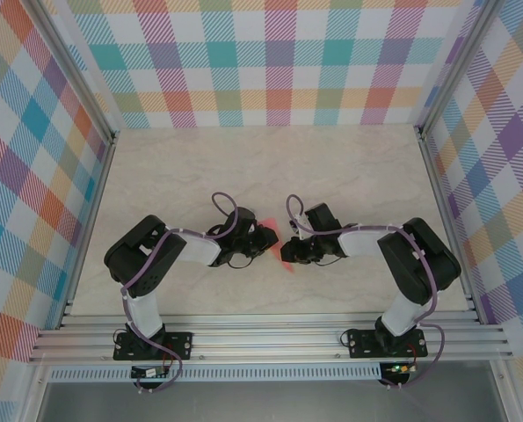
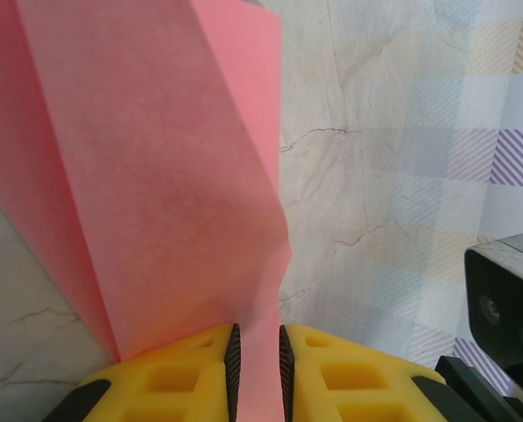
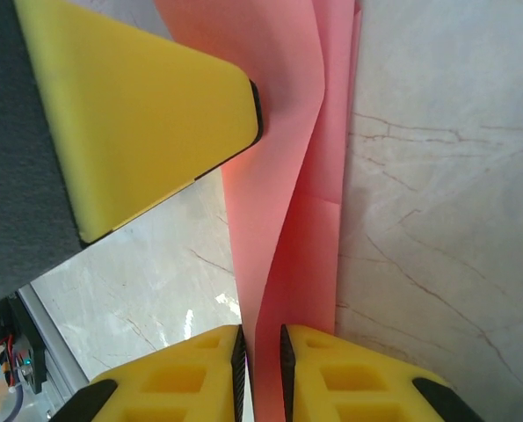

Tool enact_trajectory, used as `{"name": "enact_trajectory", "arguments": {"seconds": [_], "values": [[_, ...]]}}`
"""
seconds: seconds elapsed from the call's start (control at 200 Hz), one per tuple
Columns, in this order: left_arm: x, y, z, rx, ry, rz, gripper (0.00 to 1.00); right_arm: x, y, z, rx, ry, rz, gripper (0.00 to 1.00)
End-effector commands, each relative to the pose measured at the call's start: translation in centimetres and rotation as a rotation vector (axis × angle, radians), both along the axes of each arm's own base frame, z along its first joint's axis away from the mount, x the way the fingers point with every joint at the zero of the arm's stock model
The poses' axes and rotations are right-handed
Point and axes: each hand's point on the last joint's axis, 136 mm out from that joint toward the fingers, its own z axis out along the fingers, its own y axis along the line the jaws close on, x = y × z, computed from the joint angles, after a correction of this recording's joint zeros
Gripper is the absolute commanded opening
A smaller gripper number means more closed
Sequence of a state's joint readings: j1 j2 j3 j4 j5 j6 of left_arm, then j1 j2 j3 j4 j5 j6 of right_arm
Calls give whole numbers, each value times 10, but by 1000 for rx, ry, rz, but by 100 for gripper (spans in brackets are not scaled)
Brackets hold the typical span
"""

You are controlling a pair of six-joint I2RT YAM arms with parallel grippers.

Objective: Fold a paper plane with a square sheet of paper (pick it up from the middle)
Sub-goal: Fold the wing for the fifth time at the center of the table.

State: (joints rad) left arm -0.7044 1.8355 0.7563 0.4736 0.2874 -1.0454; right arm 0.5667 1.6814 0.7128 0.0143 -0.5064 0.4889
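Marbled table point(image 1: 243, 167), near middle: left gripper point(image 2: 257, 338) around square sheet of paper point(image 2: 156, 176), jaws narrow; right gripper point(image 3: 263, 338) narrow too, hold unclear. Risks tearing under opposing pull.

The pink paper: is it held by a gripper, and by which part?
The left gripper has the paper between its parted fingers, not pinched. It also lies inside the right gripper, but a grip there cannot be told.

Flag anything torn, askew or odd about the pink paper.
No tear shows. The salmon-pink folded paper sheet passes through the jaws of the left gripper and right gripper; its layers bow apart instead of lying flat.
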Motion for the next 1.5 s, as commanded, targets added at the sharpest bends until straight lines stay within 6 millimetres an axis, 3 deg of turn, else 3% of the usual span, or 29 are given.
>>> {"name": "enact_trajectory", "arguments": {"seconds": [0.0,0.195,0.405,0.72,1.21,1.345,1.495], "values": [[-13,6,-22,71,53,-29,21,-1,3,14,7,-6,25,21],[-14,7,-21,76,52,-33,21,2,3,25,-2,-21,28,21],[-14,6,-21,76,51,-33,21,-1,8,23,20,14,53,13],[-13,7,-19,80,55,-27,21,-12,7,7,19,75,74,6],[-14,10,-21,94,67,-15,21,-27,-4,-21,-31,157,57,7],[-14,10,-21,97,68,-15,21,-26,-3,-17,-26,155,53,9],[-13,9,-21,96,71,-18,21,-20,-1,3,-10,93,65,13]]}}
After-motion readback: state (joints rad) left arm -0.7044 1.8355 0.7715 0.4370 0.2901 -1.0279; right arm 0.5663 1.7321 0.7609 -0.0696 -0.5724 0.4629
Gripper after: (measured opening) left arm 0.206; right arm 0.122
